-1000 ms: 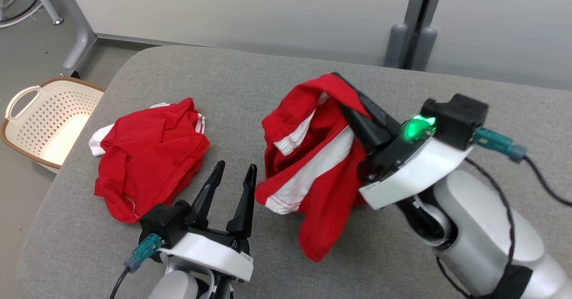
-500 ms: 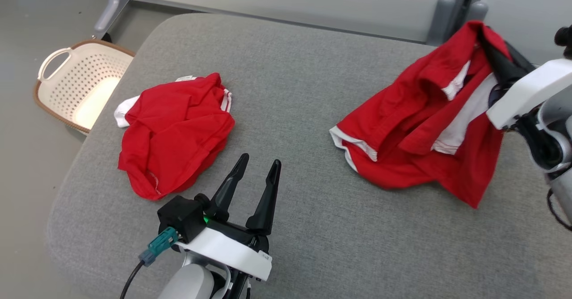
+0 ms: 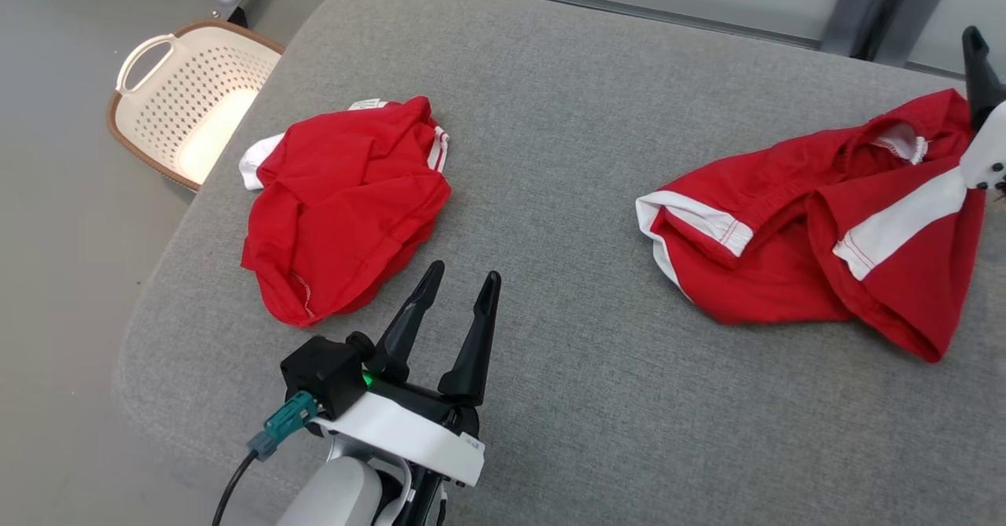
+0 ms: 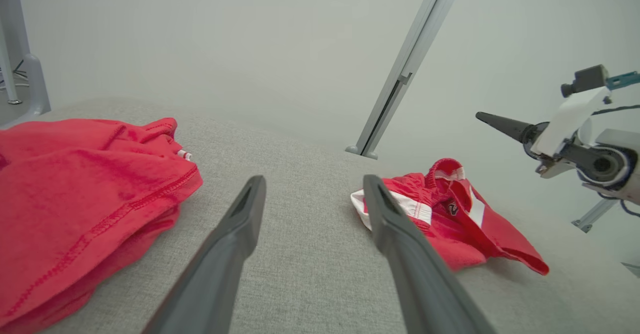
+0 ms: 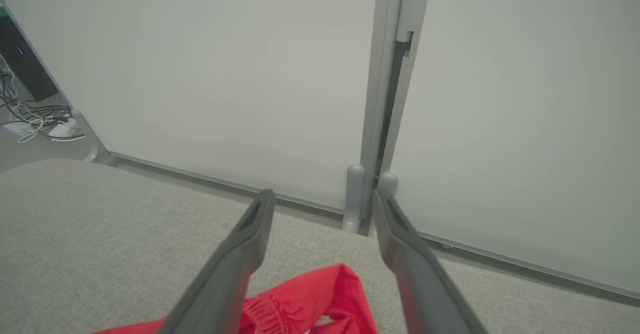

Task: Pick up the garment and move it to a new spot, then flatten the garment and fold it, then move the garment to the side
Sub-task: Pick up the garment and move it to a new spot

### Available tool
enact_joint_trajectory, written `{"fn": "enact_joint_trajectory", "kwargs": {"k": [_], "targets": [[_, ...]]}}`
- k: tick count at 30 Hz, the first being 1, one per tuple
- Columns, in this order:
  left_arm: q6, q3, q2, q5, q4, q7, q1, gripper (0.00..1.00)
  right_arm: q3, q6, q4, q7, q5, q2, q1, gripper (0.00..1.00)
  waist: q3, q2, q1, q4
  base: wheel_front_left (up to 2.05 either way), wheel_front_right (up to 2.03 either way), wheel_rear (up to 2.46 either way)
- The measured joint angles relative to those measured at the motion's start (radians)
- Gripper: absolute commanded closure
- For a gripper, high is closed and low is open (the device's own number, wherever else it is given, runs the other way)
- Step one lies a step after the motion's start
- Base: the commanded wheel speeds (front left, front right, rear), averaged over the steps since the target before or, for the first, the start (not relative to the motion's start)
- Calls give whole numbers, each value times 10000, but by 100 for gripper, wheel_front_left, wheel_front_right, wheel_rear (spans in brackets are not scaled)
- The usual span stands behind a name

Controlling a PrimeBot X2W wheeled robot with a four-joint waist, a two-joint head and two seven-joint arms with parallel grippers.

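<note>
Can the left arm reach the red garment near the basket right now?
Probably yes: the open left gripper sits just beside that red garment, with only bare grey surface between them.

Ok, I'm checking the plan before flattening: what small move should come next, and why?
Probably lower the right gripper onto an edge of the red shorts and pinch it. Its jaws stand open and empty above them, and the shorts lie bunched and doubled over on the grey cushion, so they need pulling flat. The left gripper, also open, sits nearer the other red garment.
</note>
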Motion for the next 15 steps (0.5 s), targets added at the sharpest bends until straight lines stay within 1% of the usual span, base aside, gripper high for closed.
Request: {"fn": "enact_joint_trajectory", "kwargs": {"k": [5, 8, 9, 10, 13, 15], "targets": [[-2, 263, -4, 186, 50, 0, 25, 0, -79, 0, 146, -1218, 48, 623, 158, 0, -306, 0, 0, -395, 0, 0, 0], [-19, 497, -2, 330, 71, 0, 77, 0, 4, 0, -228, -1576, 86, 928, 587, 0, -527, 0, 0, -753, 0, 0, 0], [-19, 497, -2, 330, 71, 0, 77, 0, 4, 0, -228, -1576, 86, 928, 587, 0, -527, 0, 0, -753, 0, 0, 0], [-52, 646, -4, 441, 69, 0, 148, 0, -56, 2, -625, -1685, 178, 1060, 862, 0, -681, 0, 0, -1021, 0, 0, 0], [-104, 859, -4, 539, 54, -2, 230, 0, -318, 0, -1542, -1710, 267, 1204, 1521, 0, -925, 0, 0, -1448, 0, 0, 0], [-119, 1009, -6, 633, 35, -2, 254, 0, -742, 0, -2424, -1722, 253, 1241, 2064, 0, -1090, 0, 0, -1733, 0, 0, 0]]}}
